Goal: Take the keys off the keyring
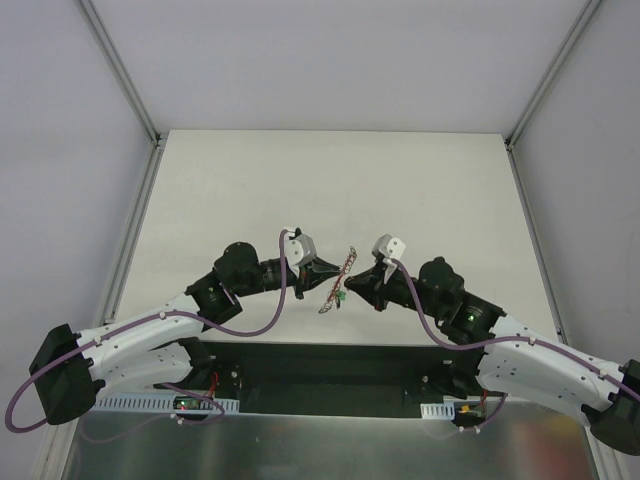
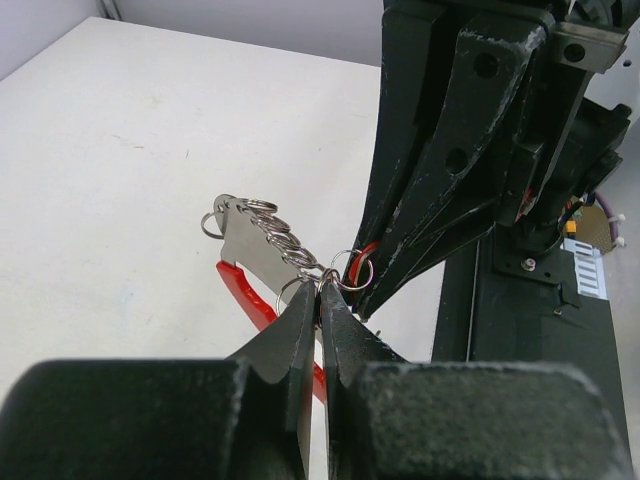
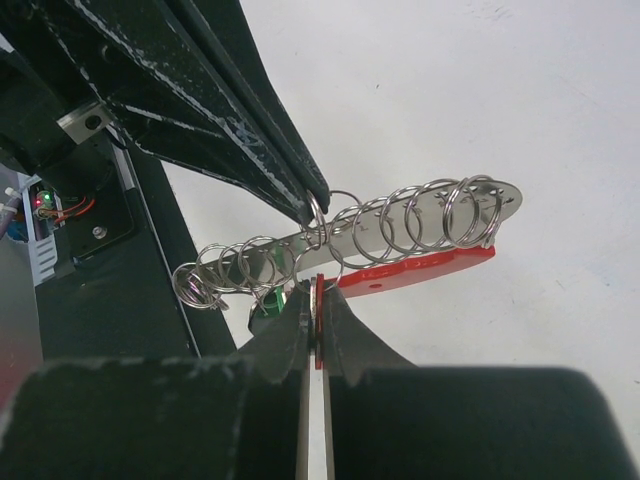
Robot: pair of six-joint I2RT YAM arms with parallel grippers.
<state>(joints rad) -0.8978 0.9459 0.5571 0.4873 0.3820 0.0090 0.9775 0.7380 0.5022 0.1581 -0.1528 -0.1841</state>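
The bunch hangs above the table between my two grippers [image 1: 340, 282]. It is a flat silver-grey metal strip [image 3: 395, 232] threaded with several thin metal rings, lying against the red keyring [image 3: 430, 268]. A green bit [image 3: 265, 300] hangs at its near end. A black-headed key shows beside the green bit. My left gripper [image 2: 320, 287] is shut on a thin ring where the strip [image 2: 250, 245] meets the red keyring [image 2: 245, 292]. My right gripper [image 3: 317, 292] is shut on the edge of the red keyring together with a thin metal piece. The two gripper tips almost touch.
The white table [image 1: 330, 180] stretches behind the grippers, with metal frame posts [image 1: 120, 70] at its back corners. A black base plate [image 1: 320, 372] and both arm bases lie along the near edge. The right arm's fingers [image 2: 430, 200] fill the right of the left wrist view.
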